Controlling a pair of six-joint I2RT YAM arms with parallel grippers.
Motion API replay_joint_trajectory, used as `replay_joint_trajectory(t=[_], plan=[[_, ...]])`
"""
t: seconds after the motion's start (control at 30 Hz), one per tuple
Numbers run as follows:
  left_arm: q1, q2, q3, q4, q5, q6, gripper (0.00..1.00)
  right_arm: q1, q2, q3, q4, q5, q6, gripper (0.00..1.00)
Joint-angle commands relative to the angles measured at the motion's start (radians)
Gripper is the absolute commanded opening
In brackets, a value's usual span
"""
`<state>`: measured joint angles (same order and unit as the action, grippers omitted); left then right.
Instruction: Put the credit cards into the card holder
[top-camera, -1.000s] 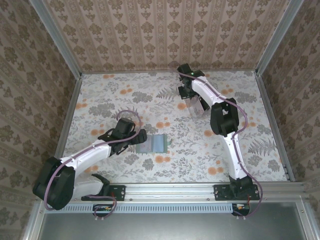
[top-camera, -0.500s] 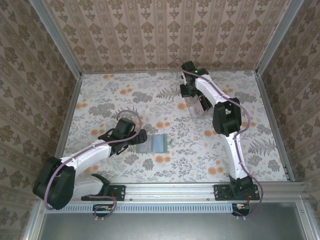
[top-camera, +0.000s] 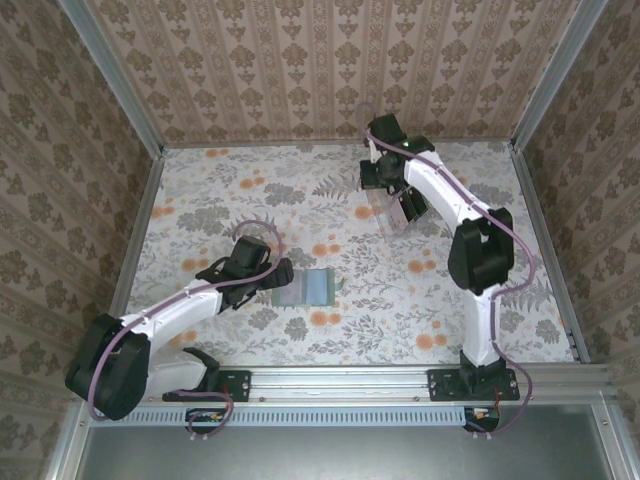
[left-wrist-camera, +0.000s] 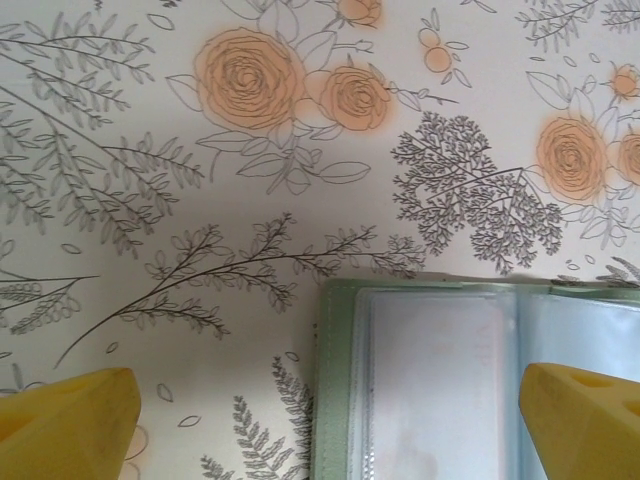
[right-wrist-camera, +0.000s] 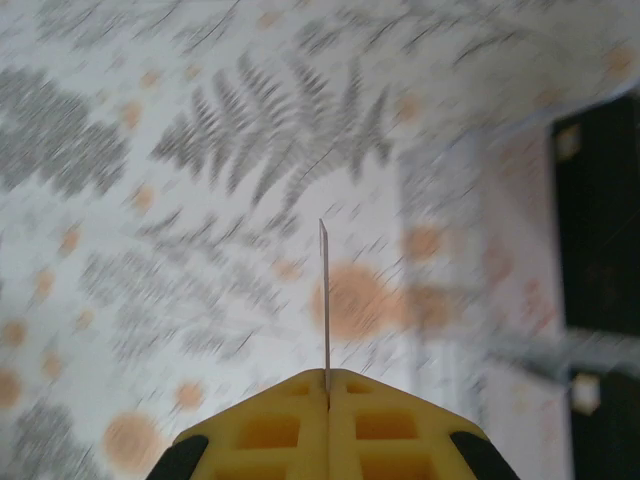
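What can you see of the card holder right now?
The card holder lies open and flat on the floral table, near its middle. Its cover is dull green and looks like soft leather, with clear plastic sleeves inside over a paler grey-green lining. Whether a sleeve holds a card I cannot tell. The open left gripper hangs above its left edge. One yellow finger overlaps the right page, though contact is unclear.
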<state>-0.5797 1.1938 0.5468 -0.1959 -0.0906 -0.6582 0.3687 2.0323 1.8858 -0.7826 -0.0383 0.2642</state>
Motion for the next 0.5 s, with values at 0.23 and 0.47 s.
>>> replay_joint_trajectory(t=[0.23,0.47], plan=[[0.012,-0.114,-0.011,-0.119,-0.132,-0.029,1.0,0.32,-0.289,-0.561,0.483,-0.092,0.427,0.0],[0.012,-0.159,-0.029,-0.145,-0.13,-0.025,1.0,0.445,-0.325,-0.731,0.632,-0.019,0.57,0.0]])
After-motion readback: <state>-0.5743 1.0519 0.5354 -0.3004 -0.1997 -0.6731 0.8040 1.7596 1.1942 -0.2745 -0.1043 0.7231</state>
